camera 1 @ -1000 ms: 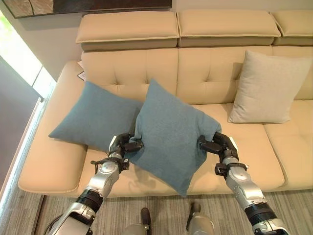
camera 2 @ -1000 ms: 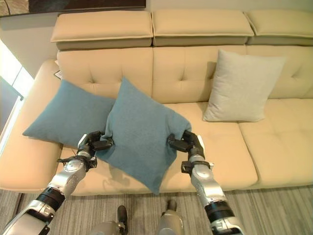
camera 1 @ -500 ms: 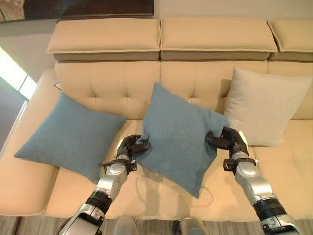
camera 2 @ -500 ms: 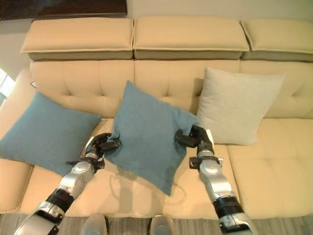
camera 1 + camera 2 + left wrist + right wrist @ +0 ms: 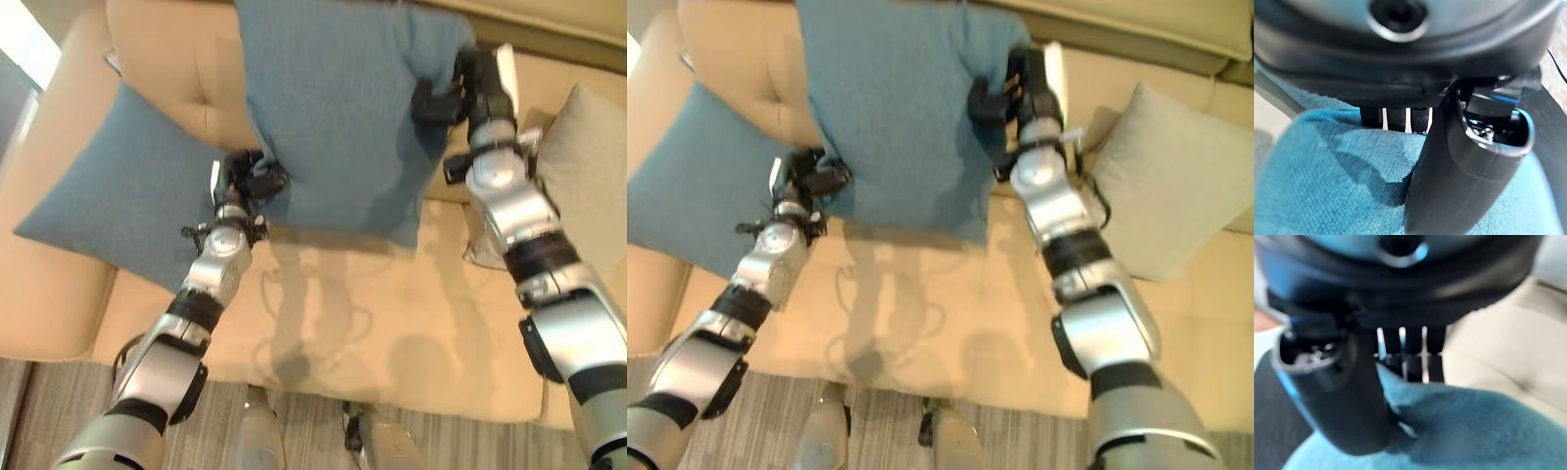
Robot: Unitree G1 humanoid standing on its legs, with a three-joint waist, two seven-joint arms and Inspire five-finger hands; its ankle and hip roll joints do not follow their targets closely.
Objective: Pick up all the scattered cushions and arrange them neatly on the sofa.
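The held blue cushion is gripped at opposite side edges, seemingly so it stays spread flat and upright as it goes against the sofa backrest, between the second blue cushion and the beige cushion. The left hand and right hand each pinch its fabric between thumb and curled fingers, so the cushion hangs between the 2 hands above the seat.

Both eye views look steeply down on the sofa seat; each wrist view sits tight against the blue cushion.
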